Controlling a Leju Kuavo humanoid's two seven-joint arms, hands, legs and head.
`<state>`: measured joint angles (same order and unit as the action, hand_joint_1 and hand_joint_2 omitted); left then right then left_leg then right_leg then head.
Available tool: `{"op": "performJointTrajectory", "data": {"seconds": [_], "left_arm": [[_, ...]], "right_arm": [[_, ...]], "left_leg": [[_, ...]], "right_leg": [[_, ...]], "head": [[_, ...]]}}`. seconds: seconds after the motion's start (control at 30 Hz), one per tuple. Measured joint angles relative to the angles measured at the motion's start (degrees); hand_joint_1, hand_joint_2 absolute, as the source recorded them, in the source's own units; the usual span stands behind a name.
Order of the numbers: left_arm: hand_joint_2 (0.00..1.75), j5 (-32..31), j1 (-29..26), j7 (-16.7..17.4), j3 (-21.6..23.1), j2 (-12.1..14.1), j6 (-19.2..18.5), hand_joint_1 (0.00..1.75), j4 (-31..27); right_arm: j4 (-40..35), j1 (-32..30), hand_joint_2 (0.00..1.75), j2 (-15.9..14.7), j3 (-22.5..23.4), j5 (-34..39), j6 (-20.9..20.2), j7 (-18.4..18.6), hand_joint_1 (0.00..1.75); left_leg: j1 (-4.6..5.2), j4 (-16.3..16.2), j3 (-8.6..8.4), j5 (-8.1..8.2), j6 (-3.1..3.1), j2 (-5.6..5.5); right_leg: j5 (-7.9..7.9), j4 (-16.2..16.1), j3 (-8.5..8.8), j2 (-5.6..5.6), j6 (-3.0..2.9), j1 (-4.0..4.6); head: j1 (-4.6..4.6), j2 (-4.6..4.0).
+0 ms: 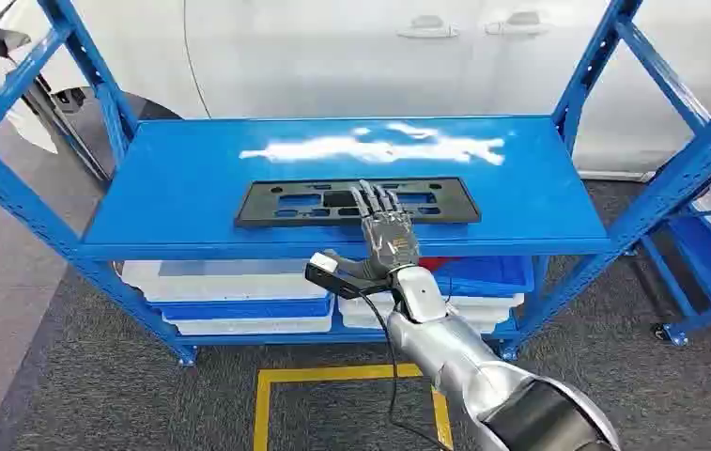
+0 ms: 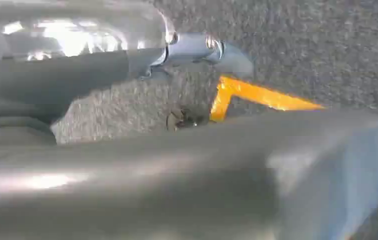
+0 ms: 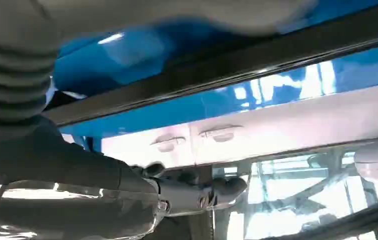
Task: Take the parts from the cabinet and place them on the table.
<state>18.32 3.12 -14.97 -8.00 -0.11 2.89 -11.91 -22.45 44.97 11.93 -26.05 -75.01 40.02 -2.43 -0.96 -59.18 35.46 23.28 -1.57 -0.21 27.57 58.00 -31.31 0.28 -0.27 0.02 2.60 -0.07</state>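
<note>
1. The black flat part (image 1: 356, 202), a long slotted plate, lies along the front of the blue shelf (image 1: 192, 169) of the cabinet, close to its front edge, which puts it within easy reach of an arm coming in from below.
2. The right hand (image 1: 384, 235) is stretched over the near edge of the part, with its fingers (image 1: 375, 199) extended and slightly spread across the plate's top. This looks like the approach to a grasp: the flat hand suits sliding the thin plate toward the edge or closing over its rim.
3. The thumb sits below the shelf's front lip, so I cannot tell whether it presses the part from underneath. No firm grip is visible, and the hand appears to hold nothing yet.
4. White and blue bins (image 1: 239, 291) sit on the lower shelf, partly hidden by the upper one; their contents cannot be made out.
5. In the right wrist view the part's dark edge (image 3: 226, 65) crosses the blurred blue surface.
6. The left hand is blurred in its wrist view, so whether it is closed or spread cannot be judged.
7. No tabletop for delivery is seen.
</note>
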Motion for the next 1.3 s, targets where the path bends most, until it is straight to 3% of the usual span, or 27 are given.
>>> {"op": "performJointTrajectory", "data": {"seconds": [0.03, 0.1, 0.17, 0.2, 0.27, 0.3, 0.33, 0.37, 0.43, 0.47, 0.5, 0.6, 0.63, 0.7, 0.73, 0.77, 0.8, 0.83, 0.87, 0.97, 1.03, 1.17, 1.2, 1.3], "left_arm": [[0.00, -0.1, 0.3, 0.0, -0.1, 0.0, 0.0, 0.00, 0.0], [0.00, -0.2, 0.2, -0.1, -0.2, 0.0, 0.0, 0.00, 0.0], [0.00, -0.5, 0.1, -0.1, -0.3, -0.1, 0.0, 0.00, 0.0], [0.00, -0.6, 0.2, -0.1, -0.4, 0.0, 0.0, 0.00, 0.0], [0.00, -0.8, 0.3, -0.1, -0.4, 0.0, -0.1, 0.00, 0.0], [0.00, -0.8, 0.3, -0.1, -0.5, 0.0, -0.1, 0.00, 0.0], [0.00, -0.8, 0.3, 0.0, -0.5, 0.0, -0.1, 0.00, 0.0], [0.00, -0.8, 0.2, 0.1, -0.5, 0.0, -0.1, 0.00, 0.0], [0.00, -0.8, 0.2, 0.2, -0.5, 0.0, -0.1, 0.00, 0.0], [0.00, -0.8, 0.2, 0.2, -0.5, 0.0, -0.1, 0.00, 0.0], [0.00, -0.8, 0.3, 0.2, -0.5, -0.1, -0.1, 0.00, 0.0], [0.00, -0.8, 0.4, 0.2, -0.5, -0.1, -0.1, 0.00, 0.0], [0.00, -0.8, 0.4, 0.2, -0.5, -0.1, -0.1, 0.00, 0.0], [0.00, -0.8, 0.5, 0.2, -0.5, -0.1, -0.1, 0.00, 0.0], [0.00, -0.9, 0.5, 0.2, -0.5, -0.1, -0.1, 0.00, 0.0], [0.00, -0.9, 0.6, 0.2, -0.5, -0.1, -0.1, 0.00, 0.0], [0.00, -0.9, 0.5, 0.2, -0.5, -0.1, 0.0, 0.00, 0.0], [0.00, -0.9, 0.3, 0.2, -0.5, -0.1, 0.0, 0.00, 0.0], [0.00, -0.9, 0.1, 0.2, -0.5, -0.1, 0.0, 0.00, 0.0], [0.00, -0.9, 0.2, 0.2, -0.5, -0.1, 0.0, 0.00, 0.0], [0.00, -0.9, 0.3, 0.1, -0.5, -0.1, 0.0, 0.00, 0.0], [0.00, -1.0, 0.2, 0.0, -0.5, -0.1, -0.1, 0.00, 0.0], [0.00, -1.1, 0.3, -0.1, -0.5, -0.1, -0.1, 0.00, 0.0], [0.00, -1.2, 0.5, -0.1, -0.6, 0.0, -0.1, 0.00, 0.0]], "right_arm": [[0.1, 0.1, 1.75, 0.1, 0.3, 0.0, 0.0, 0.0, 0.00], [0.4, 0.1, 1.75, 0.2, 0.8, -0.7, 0.0, 0.6, 0.00], [0.3, 0.2, 1.75, 0.3, 0.8, -2.6, 0.1, 2.1, 0.00], [0.3, 0.4, 1.75, 0.3, 0.8, -3.9, 0.1, 2.9, 0.00], [0.4, 0.1, 1.75, 0.2, 0.8, -5.5, 0.1, 3.8, 0.00], [0.5, -0.1, 1.75, 0.2, 0.8, -5.9, 0.1, 4.1, 0.00], [0.6, -0.4, 1.75, 0.2, 0.8, -6.5, 0.1, 4.7, 0.00], [0.8, -0.4, 1.75, 0.2, 0.7, -6.9, 0.1, 5.1, 0.00], [0.8, -0.3, 1.75, 0.2, 0.4, -7.8, 0.1, 5.8, 0.00], [0.9, -0.2, 1.75, 0.2, 0.4, -7.9, 0.1, 5.9, 0.00], [0.9, -0.1, 1.75, 0.2, 0.3, -8.0, 0.1, 6.1, 0.00], [1.0, -0.2, 1.75, 0.2, 0.0, -8.3, 0.1, 6.2, 0.00], [1.0, -0.1, 1.75, 0.2, 0.0, -8.3, 0.1, 6.3, 0.00], [1.0, 0.1, 1.75, 0.2, 0.0, -8.3, 0.1, 6.4, 0.00], [1.0, 0.2, 1.75, 0.2, -0.1, -8.3, 0.1, 6.3, 0.00], [1.0, 0.3, 1.75, 0.2, -0.3, -8.3, 0.1, 6.3, 0.00], [1.2, 0.2, 1.75, 0.2, -0.6, -8.6, 0.1, 6.4, 0.00], [1.3, 0.0, 1.75, 0.2, -0.7, -8.9, 0.1, 6.5, 0.00], [1.3, -0.2, 1.75, 0.2, -0.8, -9.3, 0.1, 6.5, 0.00], [1.3, -0.2, 1.75, 0.2, -1.0, -9.5, 0.1, 6.5, 0.00], [1.3, 0.0, 1.75, 0.2, -1.0, -9.5, 0.1, 6.5, 0.00], [1.2, 0.1, 1.75, 0.2, -1.0, -9.4, 0.1, 6.3, 0.00], [1.1, 0.2, 1.75, 0.2, -1.0, -9.4, 0.1, 6.3, 0.00], [1.1, 0.2, 1.75, 0.2, -0.9, -9.4, 0.1, 6.3, 0.00]], "left_leg": [[-0.02, 0.2, 0.04, 0.68, 0.85, 0.01], [0.06, 0.4, 0.18, 0.89, 1.41, -0.14], [-0.22, 1.0, -0.58, 0.94, 2.13, -0.09], [-0.23, 1.0, -0.68, 1.08, 2.41, -0.03], [-0.12, 1.0, -0.91, 1.41, 2.82, -0.03], [-0.12, 1.0, -1.04, 1.57, 2.92, -0.05], [-0.12, 1.0, -1.29, 1.80, 2.86, -0.12], [-0.12, 0.9, -1.62, 2.05, 2.80, -0.18], [-0.11, 0.9, -2.57, 2.65, 2.54, -0.25], [-0.13, 1.0, -2.86, 2.99, 2.32, -0.26], [0.27, 0.9, -2.83, 3.23, 1.92, -0.28], [0.19, 1.4, -3.08, 3.36, 1.02, -0.16], [0.34, 1.5, -3.40, 3.59, 0.67, -0.15], [0.16, -0.7, -2.82, 4.72, 0.23, -0.03], [0.12, -3.0, -1.60, 5.94, 0.08, -0.03], [0.03, -8.2, 1.34, 8.08, -0.09, -0.03], [0.03, -12.2, 3.79, 9.24, -0.22, -0.03], [0.03, -14.0, 5.16, 8.94, -0.26, -0.03], [0.02, -13.0, 5.10, 7.39, -0.27, -0.03], [-0.12, -1.3, 0.42, -0.04, 0.07, 0.02], [0.25, 1.0, -0.70, 1.22, 0.90, -0.14], [-0.04, 1.2, -0.85, 1.01, 2.12, -0.16], [-0.01, 1.3, -0.92, 1.08, 2.43, -0.14], [0.11, 1.2, -0.96, 1.30, 2.88, -0.09]], "right_leg": [[-0.03, 0.0, -0.35, 0.01, 0.22, -0.02], [0.19, -0.2, -0.25, -0.12, 0.78, -0.05], [1.51, 1.3, -0.60, -0.13, 1.45, -0.29], [3.19, 5.0, -2.50, -0.12, 1.60, -0.30], [6.29, 14.5, -8.08, -0.12, 1.87, -0.44], [6.64, 17.4, -10.13, -0.12, 1.93, -0.45], [5.46, 17.9, -11.22, -0.12, 1.94, -0.45], [3.20, 15.8, -10.85, -0.13, 1.83, -0.45], [-2.88, 6.6, -7.40, -0.13, 1.30, -0.38], [-4.98, 1.7, -5.69, -0.15, 0.79, -0.23], [-4.15, 0.9, -4.99, -0.14, 0.70, 0.19], [-3.65, 0.4, -4.99, 0.09, 0.12, 0.32], [-3.77, -0.1, -4.57, 0.11, -0.19, -0.25], [-3.63, -0.8, -3.43, -0.01, -0.63, -0.43], [-3.51, -0.8, -3.29, -0.06, -0.79, -0.37], [-3.31, -0.7, -3.17, -0.15, -1.11, -0.28], [-3.20, -0.7, -3.11, -0.14, -1.19, -0.19], [-3.05, -0.7, -2.99, -0.11, -1.27, -0.16], [-2.86, -0.7, -2.77, -0.02, -1.21, -0.17], [-2.00, -0.3, -2.00, 0.10, -0.64, -0.22], [-1.69, 0.2, -2.36, 0.11, -0.03, 0.23], [-1.03, 0.5, -2.39, 0.01, 1.23, 0.00], [0.39, 2.7, -3.37, -0.01, 1.50, -0.07], [5.85, 15.8, -10.24, 0.00, 1.92, -0.30]], "head": [[0.02, 0.02], [-0.02, 0.00], [-0.02, 0.00], [0.00, 0.00], [0.00, 0.00], [0.00, 0.00], [0.00, 0.00], [0.00, 0.00], [0.00, 0.02], [-0.02, 0.00], [0.00, 0.00], [0.00, 0.00], [0.00, 0.02], [0.00, 0.00], [0.00, 0.02], [0.00, 0.02], [0.00, 0.00], [0.00, 0.00], [0.00, 0.00], [0.00, 0.00], [0.00, 0.00], [0.00, 0.00], [0.00, 0.00], [0.00, 0.00]]}}
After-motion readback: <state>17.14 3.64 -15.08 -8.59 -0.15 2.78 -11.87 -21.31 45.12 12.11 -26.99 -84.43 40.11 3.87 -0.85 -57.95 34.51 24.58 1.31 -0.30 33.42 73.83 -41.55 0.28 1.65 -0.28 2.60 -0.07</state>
